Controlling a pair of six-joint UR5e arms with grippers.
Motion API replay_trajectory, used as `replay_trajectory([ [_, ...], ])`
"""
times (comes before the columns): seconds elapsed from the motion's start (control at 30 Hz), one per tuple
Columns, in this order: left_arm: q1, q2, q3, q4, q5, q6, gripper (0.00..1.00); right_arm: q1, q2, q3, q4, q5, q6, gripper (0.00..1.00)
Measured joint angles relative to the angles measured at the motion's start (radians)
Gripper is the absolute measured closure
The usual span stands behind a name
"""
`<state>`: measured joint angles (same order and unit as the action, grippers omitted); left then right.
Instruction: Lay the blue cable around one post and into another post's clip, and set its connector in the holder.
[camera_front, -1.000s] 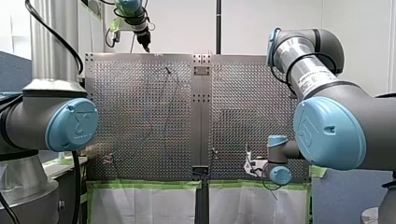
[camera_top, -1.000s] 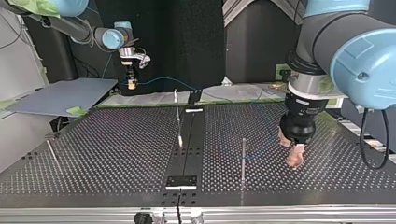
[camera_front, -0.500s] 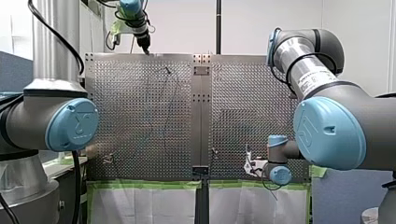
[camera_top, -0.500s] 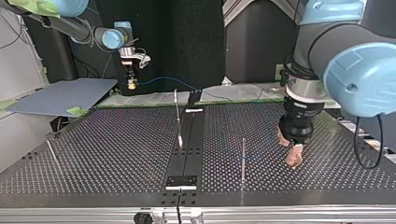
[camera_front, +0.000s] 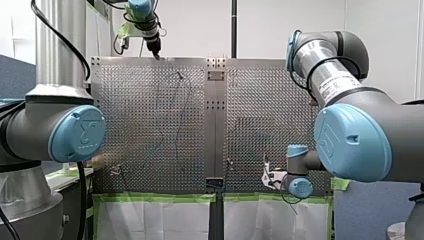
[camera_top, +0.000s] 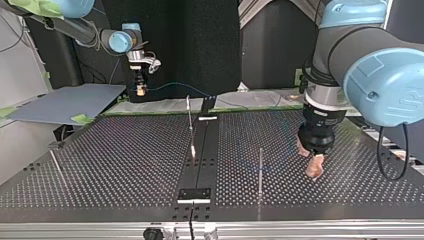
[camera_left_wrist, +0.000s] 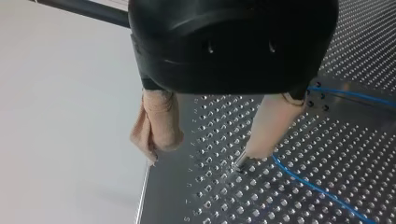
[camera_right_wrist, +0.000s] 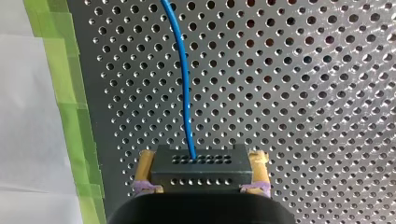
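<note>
In the right wrist view my right gripper is shut on a black connector, its yellow pads on both sides. The blue cable runs straight ahead from it over the perforated plate. In the top view that gripper hangs beyond the table's far edge at the left, cable trailing away. My left gripper stands open with beige pads, tips close to the plate, beside a thin post. In the left wrist view its fingertips hold nothing, and the cable lies just outside one finger.
A second post stands by the centre strip, a third leaning one at the top view's left. A black block sits at the near end of the strip. Green tape edges the plate by the right gripper.
My left arm's upper part has swung and its gripper has shifted slightly toward the post, still open. The right gripper has stayed put with the connector.
</note>
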<state>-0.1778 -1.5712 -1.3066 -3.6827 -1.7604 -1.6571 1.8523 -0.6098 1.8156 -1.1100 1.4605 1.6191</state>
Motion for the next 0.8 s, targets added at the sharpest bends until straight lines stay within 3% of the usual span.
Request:
replay_trajectory([
  [0.37, -0.004, 0.000, 0.000, 0.007, 0.074, -0.010, 0.00, 0.000, 0.000, 0.000, 0.001, -0.001, -0.002, 1.00],
  [0.63, -0.005, 0.001, 0.000, 0.035, 0.143, -0.061, 0.00, 0.000, 0.000, 0.000, 0.001, -0.001, -0.003, 1.00],
  [0.8, -0.007, 0.001, 0.000, 0.039, 0.172, -0.068, 0.00, -0.001, 0.000, 0.000, 0.000, -0.002, -0.003, 1.00],
])
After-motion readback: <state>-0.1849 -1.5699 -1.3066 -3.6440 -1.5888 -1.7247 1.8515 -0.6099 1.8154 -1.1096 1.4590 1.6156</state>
